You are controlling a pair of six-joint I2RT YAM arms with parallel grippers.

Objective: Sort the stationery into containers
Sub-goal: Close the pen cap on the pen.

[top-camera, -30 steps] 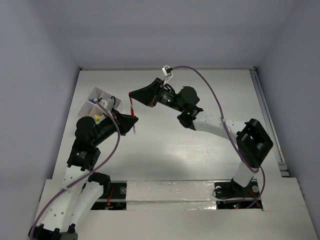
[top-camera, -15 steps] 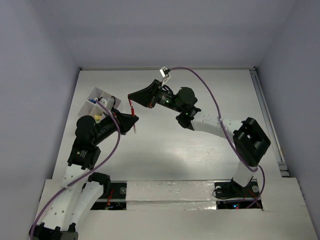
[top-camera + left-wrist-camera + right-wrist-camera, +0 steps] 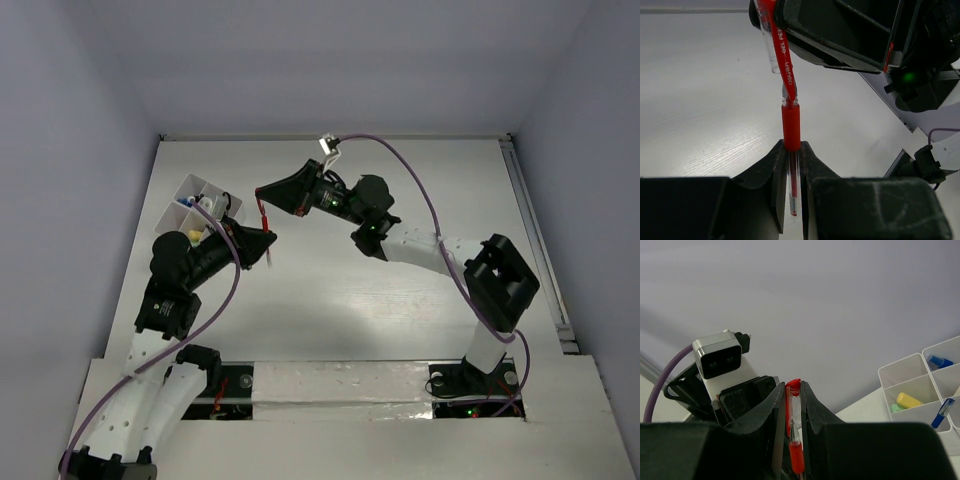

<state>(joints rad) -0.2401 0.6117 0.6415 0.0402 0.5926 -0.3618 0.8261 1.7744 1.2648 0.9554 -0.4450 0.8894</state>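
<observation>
Mid-air capping, one arm on the pen, the other on its cap. My left pincer (image 3: 791, 150) is clamped on the thin red pen (image 3: 791, 127) with a clear plastic barrel, jaws together on the red grip sleeve. The back end pokes back between the fingers and the tip points out ahead at the cap. My right pincer (image 3: 792, 387) is closed on the pen's separate cap, pinched between its two black fingers. The pen tip and cap are close together between the pincers, off the white wooden table (image 3: 400, 300) and touching nothing else.

Why two grips: I judge this is to cap the pen. The left holds the pen near the tip so it can be capped and then dropped upright into a cell.

The small white plastic organiser box (image 3: 185, 190) with square open compartments sits close behind and to the side of the left pincer, and not far from the right one. That suits the left arm for the drop. In the right wrist view a yellow block eraser (image 3: 910, 400) lies in one cell, and a blue pen (image 3: 944, 412) leans in the cell next to it.

Risk: if the arms push out of line, the pen bends or slips.
</observation>
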